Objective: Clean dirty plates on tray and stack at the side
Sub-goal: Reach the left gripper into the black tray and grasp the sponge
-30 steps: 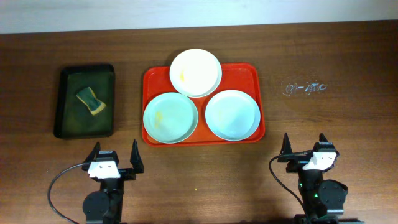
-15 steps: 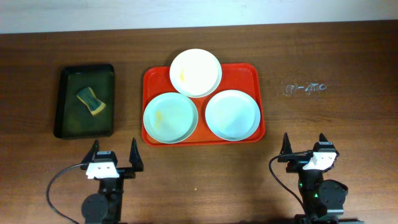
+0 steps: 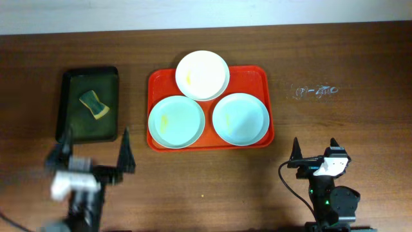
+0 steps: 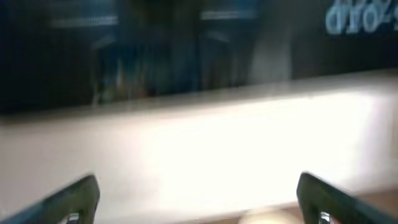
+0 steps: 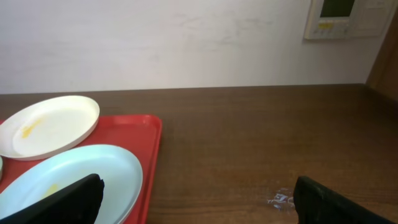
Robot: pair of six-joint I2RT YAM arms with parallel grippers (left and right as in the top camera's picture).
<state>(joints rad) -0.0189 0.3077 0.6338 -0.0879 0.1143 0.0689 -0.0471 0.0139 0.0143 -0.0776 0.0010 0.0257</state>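
Observation:
The red-orange tray (image 3: 254, 76) lies mid-table and holds three plates. The white plate (image 3: 203, 75) with a yellow smear overhangs its far rim. A mint-blue plate (image 3: 176, 121) with a yellow smear sits front left, and a second mint-blue plate (image 3: 241, 118) sits front right. My left gripper (image 3: 93, 143) is open and empty, blurred, raised near the front of the black tray. My right gripper (image 3: 315, 149) is open and empty at the front right. The right wrist view shows the white plate (image 5: 50, 124), a mint-blue plate (image 5: 74, 177) and the tray (image 5: 146, 155).
A black rectangular tray (image 3: 71, 122) at the left holds a yellow-green sponge (image 3: 94, 104). White scuff marks (image 3: 315, 91) lie on the wood right of the red tray. The left wrist view is blurred, showing a pale wall and dark band.
My left arm has lifted and swung left and forward toward the black tray, blurred by motion. The right arm and the plates have not moved.

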